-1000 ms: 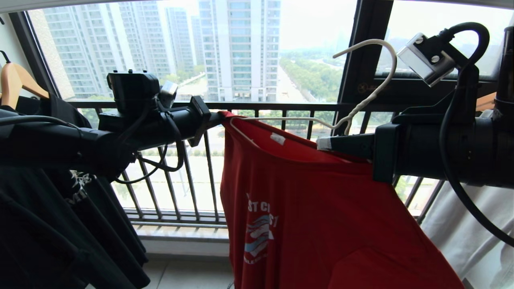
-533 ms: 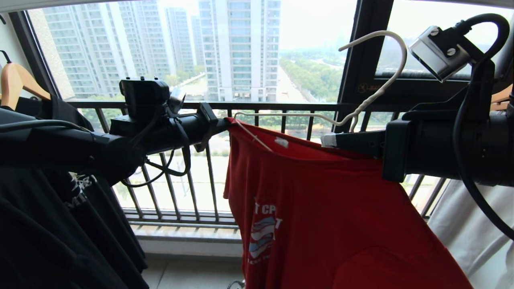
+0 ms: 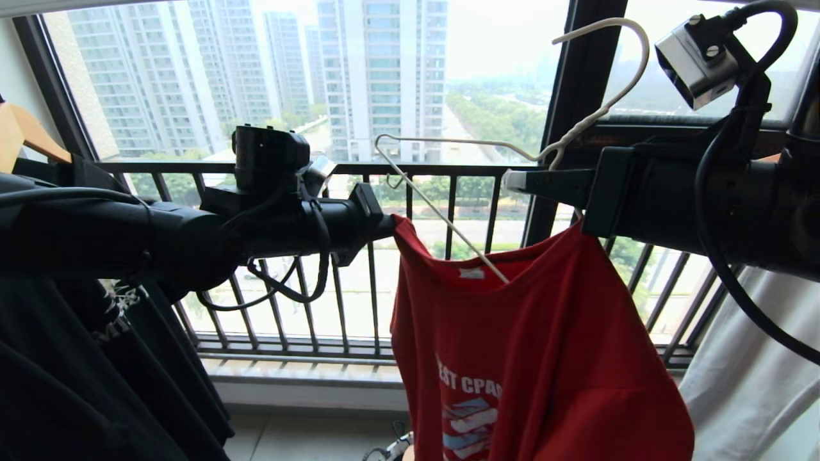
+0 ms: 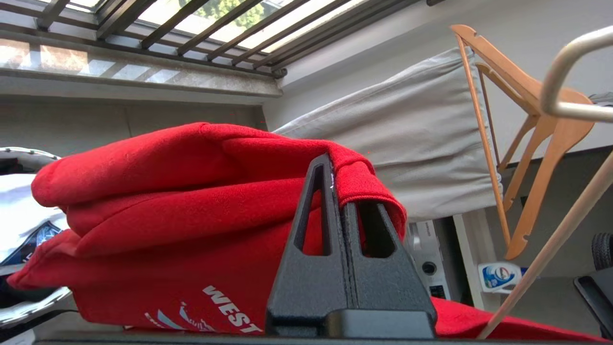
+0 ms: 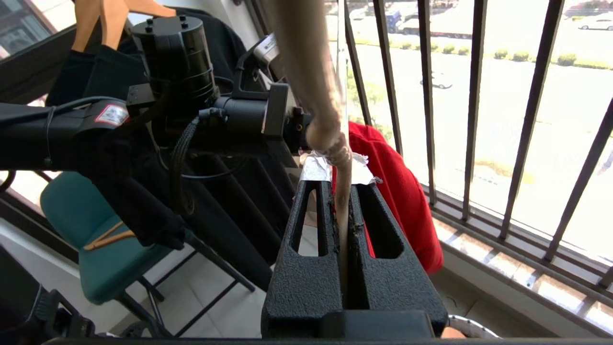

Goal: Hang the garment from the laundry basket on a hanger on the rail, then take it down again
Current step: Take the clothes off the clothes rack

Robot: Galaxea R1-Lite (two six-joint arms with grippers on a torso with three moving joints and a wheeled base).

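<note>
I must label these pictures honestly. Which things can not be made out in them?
- Rail: in no view, beyond the top edge.
- Far shoulder of the red T-shirt: head view, behind the right gripper; whether the hanger arm sits inside it is unclear.
- Chest lettering: head view, partly lost in folds and cut by the bottom edge.
- Laundry basket: only slivers of rim in the wrist views.
- Left gripper tips: head view, behind cloth.

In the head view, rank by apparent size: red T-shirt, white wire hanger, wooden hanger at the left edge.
1. Red T-shirt, largest.
2. White wire hanger.
3. Wooden hanger, smallest, though the frame cuts it off, so its full size is unsure.
</note>
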